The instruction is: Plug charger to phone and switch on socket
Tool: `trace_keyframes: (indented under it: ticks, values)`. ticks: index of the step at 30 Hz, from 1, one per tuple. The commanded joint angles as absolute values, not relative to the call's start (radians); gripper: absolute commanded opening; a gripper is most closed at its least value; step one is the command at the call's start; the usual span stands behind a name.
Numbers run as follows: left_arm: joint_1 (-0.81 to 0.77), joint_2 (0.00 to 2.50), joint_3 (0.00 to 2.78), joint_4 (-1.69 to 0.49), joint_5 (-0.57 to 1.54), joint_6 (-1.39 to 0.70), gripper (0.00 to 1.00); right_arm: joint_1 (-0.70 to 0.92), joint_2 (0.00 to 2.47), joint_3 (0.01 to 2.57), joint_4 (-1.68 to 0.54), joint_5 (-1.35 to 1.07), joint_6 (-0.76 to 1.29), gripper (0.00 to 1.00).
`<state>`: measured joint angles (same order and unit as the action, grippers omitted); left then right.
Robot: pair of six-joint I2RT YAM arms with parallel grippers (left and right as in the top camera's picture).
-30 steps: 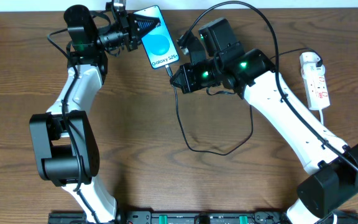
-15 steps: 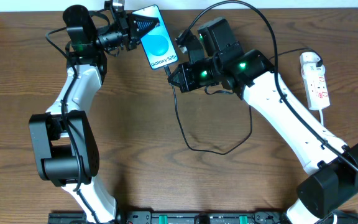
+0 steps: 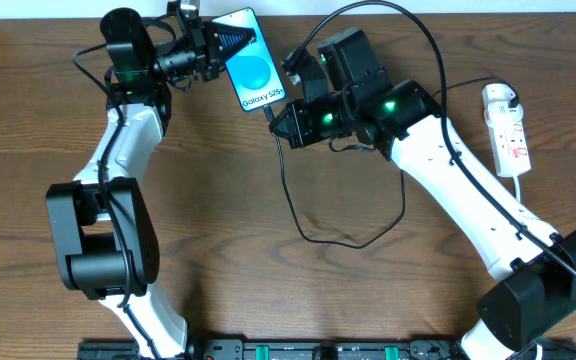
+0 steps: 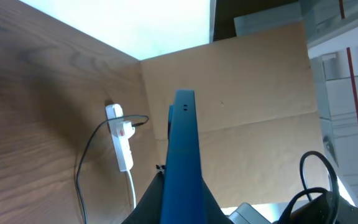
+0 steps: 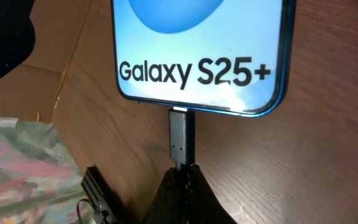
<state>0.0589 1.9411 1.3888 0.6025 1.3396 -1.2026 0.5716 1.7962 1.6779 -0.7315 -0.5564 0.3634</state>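
Clamping pincers, two: left pincer (image 3: pixel 226 42) on one phone (image 3: pixel 254 72), right pincer (image 3: pixel 280 122) on one charger (image 5: pixel 181 135); one socket (image 3: pixel 509 132) apart.

Phone (image 3: pixel 251 70) rear centre, charger (image 5: pixel 180 134) at its bottom edge, socket (image 3: pixel 506 130) far right

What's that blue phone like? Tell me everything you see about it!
The phone is a slim rectangle with a blue frame and a bright blue-and-white screen facing up, with dark "Galaxy S25+" lettering. It sits angled at the far side of the table. The left gripper clamps its top end; the charger tip, pinched by the right gripper, meets its bottom edge.
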Motion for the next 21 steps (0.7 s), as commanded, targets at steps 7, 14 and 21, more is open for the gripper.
trace_keyframes:
  ticks: [7, 14, 21]
  values:
    - [0.067, 1.923, 1.402, 0.607, 1.430, -1.185, 0.07, 0.559, 1.801, 1.686, -0.809, -0.522, 0.343, 0.17]
    - [0.068, 1.925, 1.402, 0.566, 1.457, -1.129, 0.07, 0.504, 1.769, 1.687, -0.816, -0.533, 0.333, 0.36]
    - [0.068, 1.929, 1.402, 0.329, 1.456, -0.942, 0.07, 0.427, 1.738, 1.687, -0.844, -0.534, 0.313, 0.46]
